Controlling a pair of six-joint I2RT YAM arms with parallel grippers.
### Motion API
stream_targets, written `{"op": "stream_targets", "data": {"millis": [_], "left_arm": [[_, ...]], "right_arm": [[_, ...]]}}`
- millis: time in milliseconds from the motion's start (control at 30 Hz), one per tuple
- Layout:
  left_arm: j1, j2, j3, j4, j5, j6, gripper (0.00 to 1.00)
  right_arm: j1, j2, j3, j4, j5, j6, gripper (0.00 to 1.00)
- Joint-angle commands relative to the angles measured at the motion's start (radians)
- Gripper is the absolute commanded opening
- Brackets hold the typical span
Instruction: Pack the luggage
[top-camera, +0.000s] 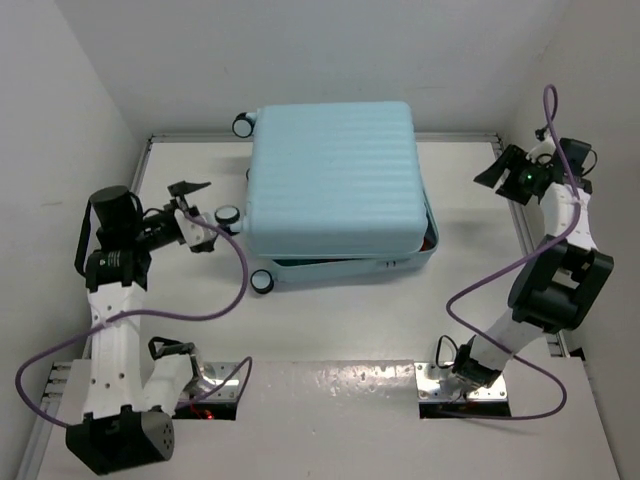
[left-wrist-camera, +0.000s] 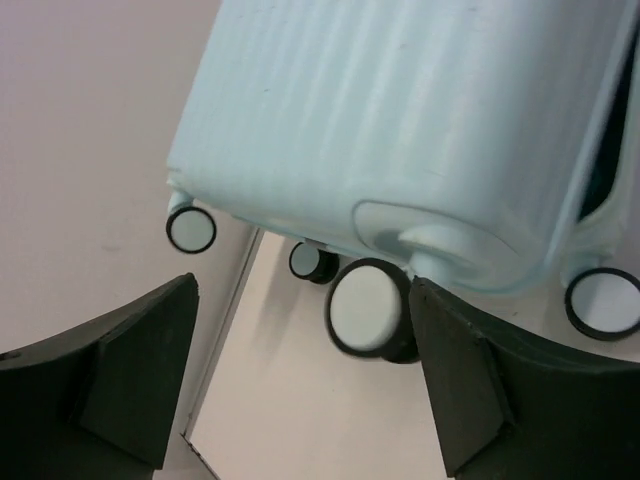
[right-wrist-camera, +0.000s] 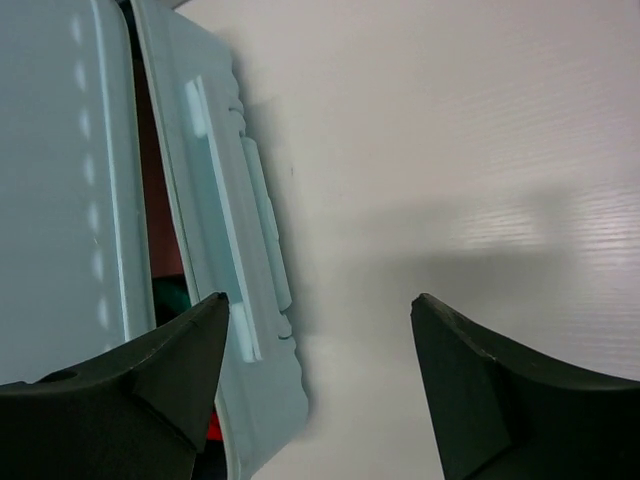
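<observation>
The luggage (top-camera: 335, 175) is a pale blue ribbed hard-shell suitcase lying flat mid-table. Its lid is down but slightly ajar along the front and right side, and red and green contents show in the gap (right-wrist-camera: 168, 300). My left gripper (top-camera: 200, 213) is open and empty, just left of the suitcase's middle wheel (top-camera: 228, 215). In the left wrist view that wheel (left-wrist-camera: 368, 308) sits close to the right finger (left-wrist-camera: 480, 385), not held. My right gripper (top-camera: 493, 165) is open and empty, off the suitcase's right side. In the right wrist view (right-wrist-camera: 320, 345) its fingers straddle the lower shell's edge (right-wrist-camera: 215, 250) and bare table.
Two more black-and-white wheels (top-camera: 243, 125) (top-camera: 262, 281) stick out on the suitcase's left side. White walls enclose the table on the left, back and right. A raised rim (top-camera: 145, 160) runs along the table's left edge. The arm bases (top-camera: 460, 380) stand at the near edge.
</observation>
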Motion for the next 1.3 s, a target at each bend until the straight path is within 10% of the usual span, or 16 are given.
{"op": "stream_targets", "data": {"millis": [0,233,567,1267], "left_arm": [[-0.011,-0.053,-0.03,-0.092,0.062,0.245,0.86],[0.059,0.288,0.254,-0.092,-0.17,-0.121,0.79],[-0.148,0.505,0.303,-0.201,-0.37,-0.02,0.68],[-0.45,0.692,0.455,-0.212,-0.094,-0.046,0.7]], "right_arm": [[0.034,0.039,0.043,0.037,-0.042,0.028,0.72],[0.108,0.041,0.095,-0.11,-0.167,-0.093,0.71],[0.246,-0.084,-0.063,-0.193,-0.068,-0.147,0.66],[0.319,-0.174,-0.028,-0.153,-0.16,-0.082,0.64]]}}
